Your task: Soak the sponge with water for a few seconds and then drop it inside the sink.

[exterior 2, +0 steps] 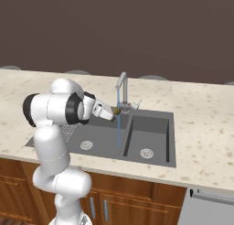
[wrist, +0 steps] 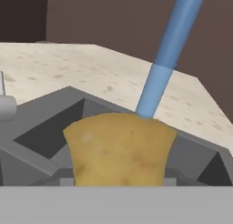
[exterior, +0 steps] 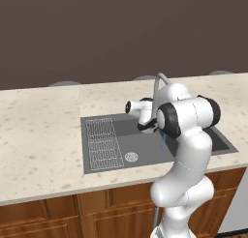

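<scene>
So the sink (exterior 2: 151, 161) is still waiting on its drop, faucet's running and the water (exterior 2: 118, 123) pours straight down. The gripper (exterior 2: 113, 112) is clamped tight on the sponge (wrist: 119, 150), holding it right at the stream over the basin, so it's mid-soak and only the release looks left.

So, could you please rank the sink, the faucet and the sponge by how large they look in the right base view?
1. Sink
2. Faucet
3. Sponge, a small speck at the gripper

Porous matt sponge (wrist: 119, 150), translucent water (wrist: 161, 59), matt grey sink (exterior 2: 157, 128), speckled stone-look counter (exterior: 38, 130), wood cabinets (exterior: 97, 213).
</scene>
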{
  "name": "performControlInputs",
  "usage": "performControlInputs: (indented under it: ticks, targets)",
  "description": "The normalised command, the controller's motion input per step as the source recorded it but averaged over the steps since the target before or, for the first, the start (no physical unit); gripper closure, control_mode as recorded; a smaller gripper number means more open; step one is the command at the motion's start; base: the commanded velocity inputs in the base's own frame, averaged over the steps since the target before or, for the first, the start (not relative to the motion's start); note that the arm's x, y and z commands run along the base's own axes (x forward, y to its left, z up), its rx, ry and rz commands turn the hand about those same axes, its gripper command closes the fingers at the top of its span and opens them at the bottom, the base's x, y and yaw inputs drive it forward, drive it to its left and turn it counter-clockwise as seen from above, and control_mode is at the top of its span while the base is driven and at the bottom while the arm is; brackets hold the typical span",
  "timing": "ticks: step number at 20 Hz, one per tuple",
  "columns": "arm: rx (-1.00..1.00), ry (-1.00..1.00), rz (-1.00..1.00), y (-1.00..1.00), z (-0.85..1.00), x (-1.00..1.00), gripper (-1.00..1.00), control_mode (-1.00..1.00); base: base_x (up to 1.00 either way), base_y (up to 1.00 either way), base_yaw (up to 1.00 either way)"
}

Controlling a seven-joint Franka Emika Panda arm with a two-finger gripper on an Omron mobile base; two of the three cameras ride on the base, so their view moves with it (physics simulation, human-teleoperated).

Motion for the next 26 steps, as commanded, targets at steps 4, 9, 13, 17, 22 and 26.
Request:
performControlInputs:
  ticks: [4,9,13,17,22,26]
  targets:
    - [-0.02,0.0,-0.02,-0.09,-0.08,0.03,1.0,-1.0,0.0,0.0,0.0]
    - [0.0,0.0,-0.02,-0.07,-0.07,0.0,1.0,-1.0,0.0,0.0,0.0]
    - [0.0,0.02,-0.01,-0.1,-0.08,0.07,1.0,-1.0,0.0,0.0,0.0]
    - [0.0,0.01,-0.01,-0.03,-0.01,0.02,1.0,-1.0,0.0,0.0,0.0]
    - [0.0,0.0,0.0,0.0,0.0,0.0,1.0,-1.0,0.0,0.0,0.0]
    - [0.0,0.0,0.0,0.0,0.0,0.0,1.0,-1.0,0.0,0.0,0.0]
